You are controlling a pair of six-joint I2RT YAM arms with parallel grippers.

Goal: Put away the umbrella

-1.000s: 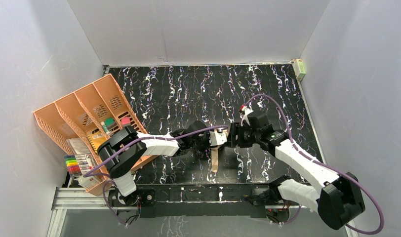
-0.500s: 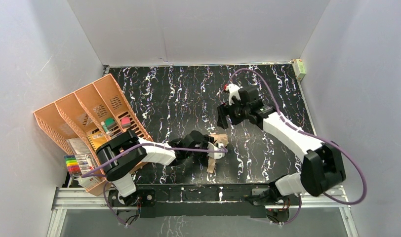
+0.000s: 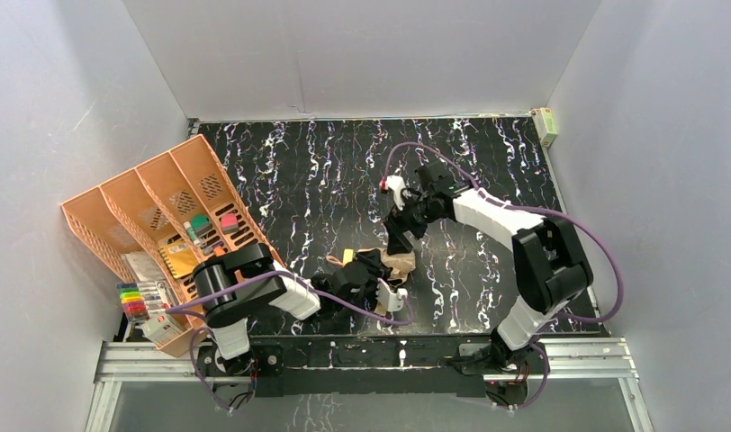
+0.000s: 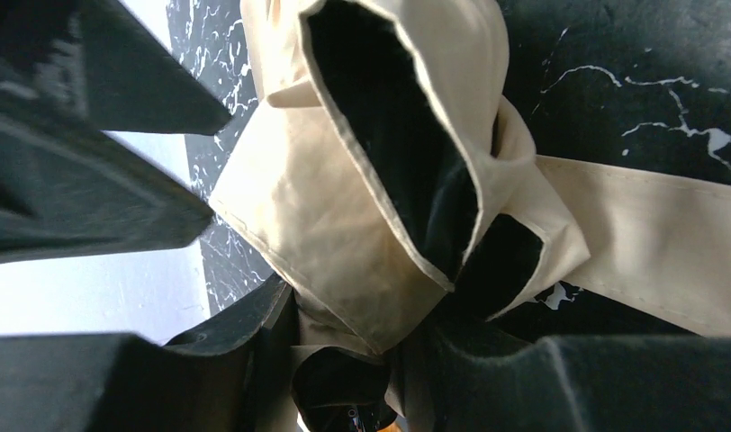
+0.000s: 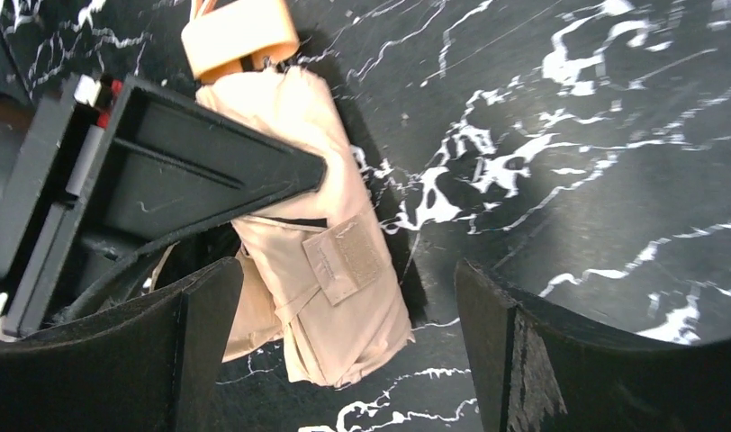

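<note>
Jaws: left gripper (image 3: 377, 286) clenched on the umbrella (image 3: 396, 264), with bunched tan canopy pinched between its fingers. Right gripper (image 3: 400, 236) is spread wide, grasping nothing, poised just above the bundle.
Umbrella: folded, lying on the table (image 3: 488, 153) near the front edge, about centre, with its handle (image 5: 239, 36) toward the left arm.
Why: the left arm probably pins the bundle so the right can reach the strap (image 5: 348, 261).
Room: orange organizer (image 3: 155, 193) well apart at left. Open tabletop behind and to the right; front edge close.

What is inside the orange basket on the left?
Stationery: coloured markers, a yellow pad, a small green item and a pink item. The left arm covers the near corner of the basket, hiding anything there.
</note>
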